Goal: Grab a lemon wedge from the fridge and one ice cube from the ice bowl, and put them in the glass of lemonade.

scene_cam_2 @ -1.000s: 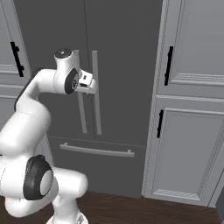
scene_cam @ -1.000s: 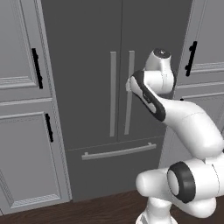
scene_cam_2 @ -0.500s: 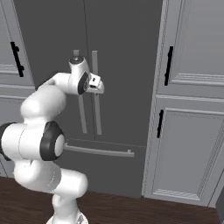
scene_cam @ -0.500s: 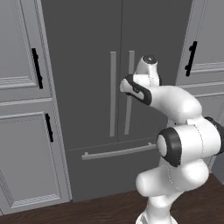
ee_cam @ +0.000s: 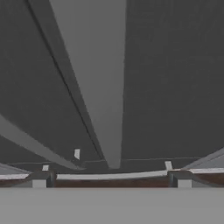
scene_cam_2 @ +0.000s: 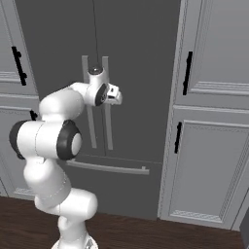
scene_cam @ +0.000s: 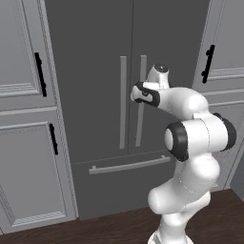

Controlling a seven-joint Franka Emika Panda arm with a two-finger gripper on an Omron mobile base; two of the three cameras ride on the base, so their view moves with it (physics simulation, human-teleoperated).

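Dark grey fridge (scene_cam: 95, 95) w/ both doors shut, flanked by grey cabinets (scene_cam_2: 209, 160). Vs a sec ago the arm has unfolded and swung fwd, so the gripper (scene_cam_2: 115, 95) now sits right at the fridge's right handle (scene_cam: 141, 107), close to touching. In hand view that handle (ee_cam: 103, 87) runs up between the two fingertips (ee_cam: 42, 179), jaws spread fully wide, nothing held. Bottom drawer bar (scene_cam: 128, 165) below.

Tall dark grey fridge (scene_cam: 95, 95), both doors shut, two light vertical handles (scene_cam: 123, 102)
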